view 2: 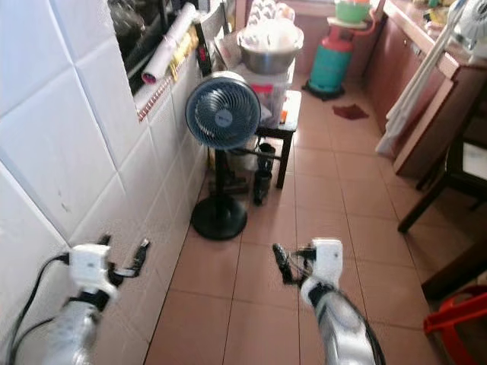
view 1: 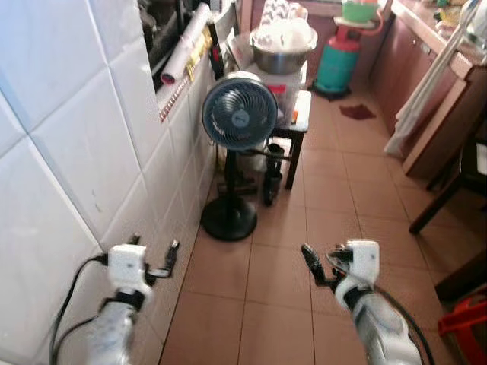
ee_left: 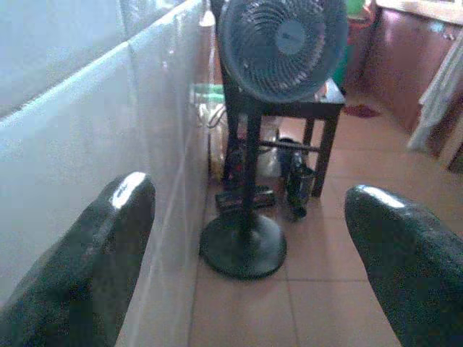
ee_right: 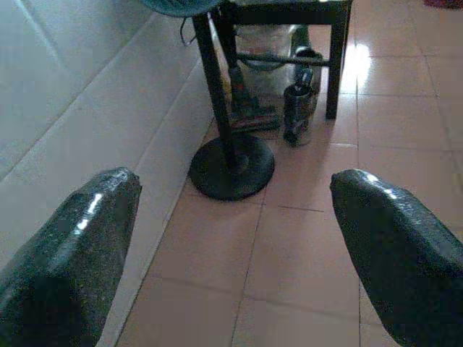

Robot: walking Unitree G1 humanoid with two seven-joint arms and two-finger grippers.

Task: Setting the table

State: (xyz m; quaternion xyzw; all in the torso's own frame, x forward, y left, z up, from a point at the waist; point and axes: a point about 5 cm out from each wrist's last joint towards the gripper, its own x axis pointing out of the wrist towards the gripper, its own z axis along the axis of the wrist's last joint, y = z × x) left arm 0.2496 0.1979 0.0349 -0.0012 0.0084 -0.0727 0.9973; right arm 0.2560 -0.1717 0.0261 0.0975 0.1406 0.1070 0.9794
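My left gripper [view 1: 154,245] is held low beside the white tiled wall [view 1: 68,152]. In the left wrist view its fingers [ee_left: 108,238] stand wide apart and open, with nothing between them. My right gripper [view 1: 319,262] hovers over the brown tiled floor [view 1: 274,296], also open and empty, as its fingers [ee_right: 79,238] show in the right wrist view. Ahead, a steel basin [view 1: 283,53] piled with white items sits on a box on a small dark table [view 1: 302,114].
A standing fan [view 1: 240,112] on a round black base [view 1: 228,218] stands by the wall just ahead. Bottles [view 1: 272,176] sit under the small table. A green gas cylinder [view 1: 337,65] is farther back. Wooden cabinets [view 1: 437,129], a dark chair [view 1: 460,179] and a red object [view 1: 466,325] line the right.
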